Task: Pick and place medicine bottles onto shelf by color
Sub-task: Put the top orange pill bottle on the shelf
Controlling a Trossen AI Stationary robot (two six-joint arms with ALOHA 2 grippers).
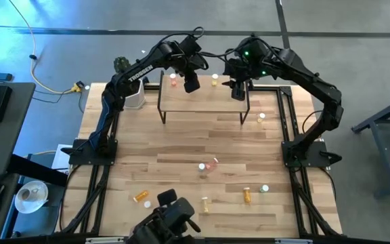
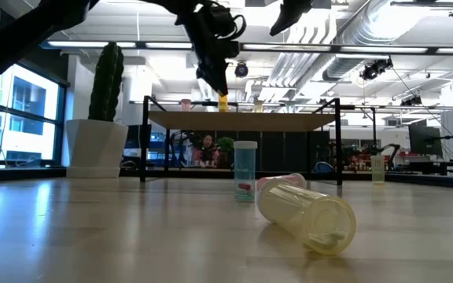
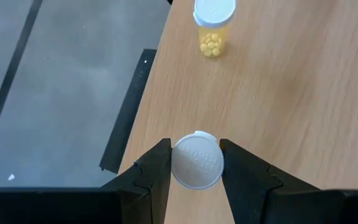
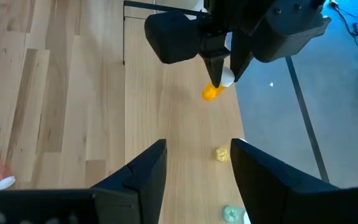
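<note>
From overhead the left gripper (image 1: 191,84) hides its load; its wrist view shows it clenched on an orange bottle (image 3: 196,160) above the shelf (image 1: 202,98). At one o'clock, the right gripper (image 1: 238,91) hovers released.

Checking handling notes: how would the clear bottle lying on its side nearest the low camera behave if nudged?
The clear bottle lies on its side, so it would probably roll. It looks like thin, nearly empty plastic, so likely light and easily knocked away.
</note>
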